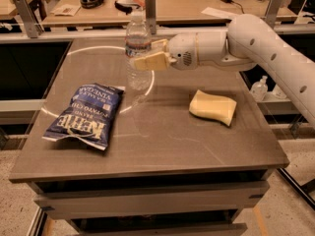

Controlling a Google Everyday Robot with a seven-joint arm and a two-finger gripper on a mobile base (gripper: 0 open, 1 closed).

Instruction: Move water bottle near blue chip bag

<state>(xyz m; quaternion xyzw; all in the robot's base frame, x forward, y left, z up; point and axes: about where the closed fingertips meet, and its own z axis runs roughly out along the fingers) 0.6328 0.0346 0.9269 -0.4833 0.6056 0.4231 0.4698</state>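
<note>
**Upper centre: bottle gripped, bag not yet reached**

At the upper middle of the frame, the two-finger gripper (146,57) on the white arm reaching in from the right is closed around the waist of the water bottle (138,50), a clear ribbed plastic bottle with a white cap and a red-and-white label band. The bottle is upright toward the back of the grey table (162,146); whether its base rests on the top or hangs just above it I cannot tell.

So the grasp looks done, and the carry and the set-down remain. The blue chip bag (83,114), crinkled dark blue with white lettering, lies flat at lower left of the bottle, near but apart.

Bare tabletop lies between the two. A yellow sponge (212,107) sits to the right, away from that path.
</note>
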